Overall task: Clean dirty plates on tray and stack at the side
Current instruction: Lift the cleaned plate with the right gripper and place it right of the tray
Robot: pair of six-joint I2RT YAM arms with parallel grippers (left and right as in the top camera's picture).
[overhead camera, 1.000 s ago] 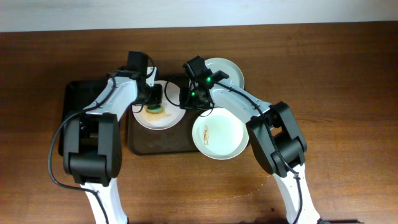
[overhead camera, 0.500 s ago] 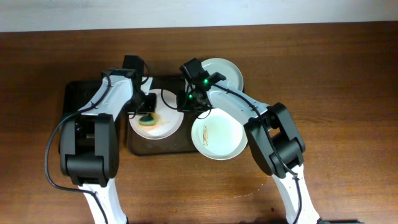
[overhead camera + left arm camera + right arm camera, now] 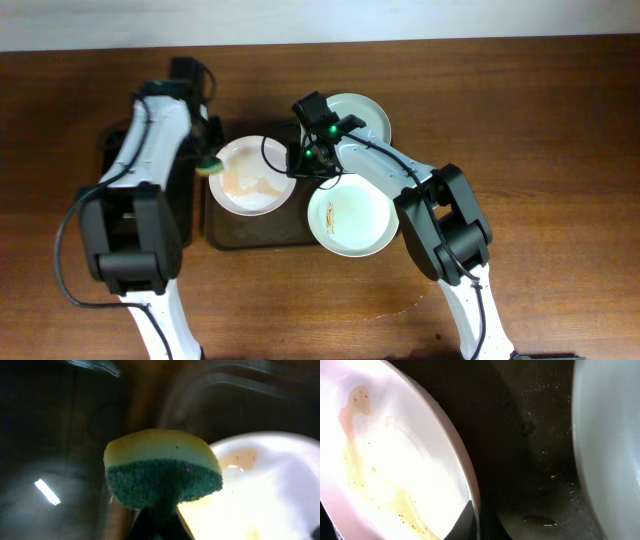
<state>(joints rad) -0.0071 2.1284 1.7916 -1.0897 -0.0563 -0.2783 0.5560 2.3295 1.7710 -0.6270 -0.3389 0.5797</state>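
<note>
A dirty white plate [image 3: 252, 176] with yellowish smears sits on the dark tray [image 3: 245, 228]. My right gripper [image 3: 297, 168] is shut on its right rim; the plate [image 3: 390, 460] fills the left of the right wrist view. My left gripper [image 3: 209, 166] is shut on a yellow-and-green sponge [image 3: 162, 472] and holds it just off the plate's left edge. A second dirty plate [image 3: 352, 216] lies at the tray's right front corner. A white plate [image 3: 362, 116] lies on the table behind my right arm.
A black bin or second tray [image 3: 115, 160] stands at the left, under my left arm. The brown table [image 3: 540, 150] extends to the right.
My left gripper has drawn the sponge off the plate's middle to its left edge, and the left arm swung left. The smear on the plate is thinner. The right arm held still.
</note>
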